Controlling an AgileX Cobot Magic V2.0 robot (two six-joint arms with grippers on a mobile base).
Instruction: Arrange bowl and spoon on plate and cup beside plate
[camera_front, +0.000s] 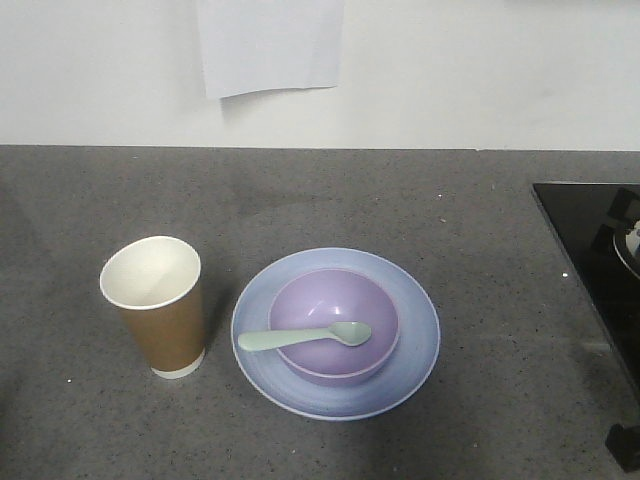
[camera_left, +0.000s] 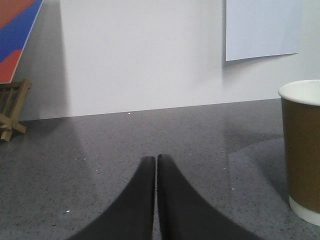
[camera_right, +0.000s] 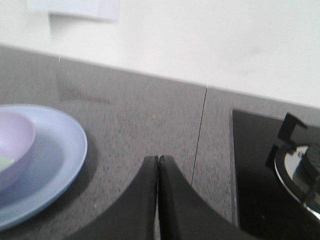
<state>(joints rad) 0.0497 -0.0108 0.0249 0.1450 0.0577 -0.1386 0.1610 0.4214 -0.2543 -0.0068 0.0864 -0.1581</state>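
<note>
Here one bowl (camera_front: 335, 325) with one spoon (camera_front: 305, 337) sits on one plate (camera_front: 415, 340), one cup (camera_front: 158, 305) beside; both grippers closed empty.

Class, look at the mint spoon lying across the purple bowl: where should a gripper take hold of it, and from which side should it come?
Grip the spoon by its handle, the end jutting past the bowl's left rim over the plate. Come from above, fingers across the thin handle. The spoon's head lies inside the bowl, harder to reach.

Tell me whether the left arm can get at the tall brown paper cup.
Probably yes: the left gripper, shut and empty, has only bare grey counter between it and the cup standing to its right.
</note>
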